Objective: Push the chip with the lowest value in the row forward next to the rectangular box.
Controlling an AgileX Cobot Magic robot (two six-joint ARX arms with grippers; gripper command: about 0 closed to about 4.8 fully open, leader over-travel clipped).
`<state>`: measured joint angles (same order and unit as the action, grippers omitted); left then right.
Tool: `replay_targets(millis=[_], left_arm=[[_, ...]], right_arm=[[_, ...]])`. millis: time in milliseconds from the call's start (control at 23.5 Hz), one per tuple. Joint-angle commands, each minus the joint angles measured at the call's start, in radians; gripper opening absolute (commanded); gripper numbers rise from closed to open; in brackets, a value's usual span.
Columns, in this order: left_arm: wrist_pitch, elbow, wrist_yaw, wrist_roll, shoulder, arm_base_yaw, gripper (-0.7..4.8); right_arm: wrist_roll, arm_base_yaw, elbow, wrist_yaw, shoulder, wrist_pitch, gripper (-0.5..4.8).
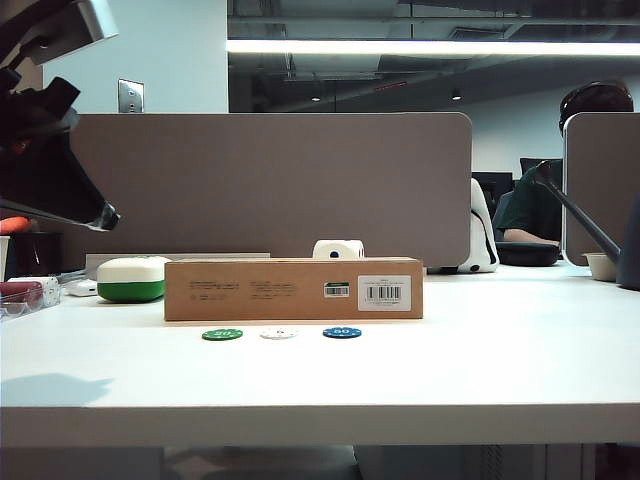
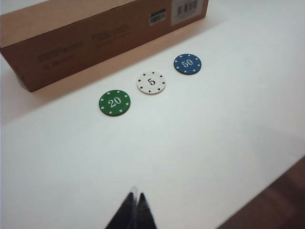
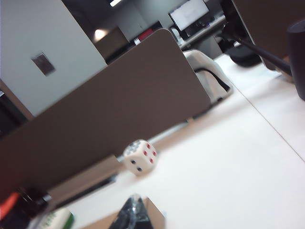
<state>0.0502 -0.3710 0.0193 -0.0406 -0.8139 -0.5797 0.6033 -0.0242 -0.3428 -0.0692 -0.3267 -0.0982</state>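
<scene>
The row of three chips lies just in front of the rectangular box. The white chip marked 5 is in the middle, between the green 20 chip and the blue 50 chip. A narrow strip of table separates it from the brown box. My left gripper is shut and empty, raised over the table's near part, well short of the chips. Its arm shows at the exterior view's left edge. My right gripper is shut, moving high up, short of the box.
A white-and-green rounded case stands left of the box, and a white die sits behind it. A brown partition walls the table's back. A dark stand with a slanted rod is at the far right. The table's front edge is close.
</scene>
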Motion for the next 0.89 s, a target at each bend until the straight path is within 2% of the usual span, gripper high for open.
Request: replay_targets(millis=[43, 298, 383, 468, 638, 808, 893], left_arm=[[-0.006, -0.002, 0.003, -0.004, 0.002, 0.002, -0.05], [-0.006, -0.002, 0.001, -0.004, 0.002, 0.002, -0.05], [-0.006, -0.002, 0.001, -0.004, 0.002, 0.002, -0.05], [-0.006, -0.002, 0.005, -0.004, 0.002, 0.002, -0.05], [-0.007, -0.002, 0.007, -0.005, 0.003, 0.002, -0.05], [-0.006, -0.002, 0.003, -0.004, 0.002, 0.002, -0.05], [-0.006, -0.002, 0.003, -0.004, 0.002, 0.002, -0.05]], right_arm=[[-0.01, -0.052, -0.105, -0.17, -0.322, -0.058, -0.06], [-0.135, -0.299, -0.418, -0.358, -0.953, -0.042, -0.06], [-0.142, -0.383, -0.563, -0.378, -1.165, 0.05, -0.06], [-0.173, -0.444, -0.654, -0.378, -1.292, 0.112, -0.06], [-0.214, -0.535, -0.769, -0.374, -1.457, 0.128, -0.06], [-0.214, -0.596, -0.851, -0.365, -1.569, 0.132, -0.06], [-0.215, -0.612, -0.888, -0.328, -1.604, 0.158, -0.06]])
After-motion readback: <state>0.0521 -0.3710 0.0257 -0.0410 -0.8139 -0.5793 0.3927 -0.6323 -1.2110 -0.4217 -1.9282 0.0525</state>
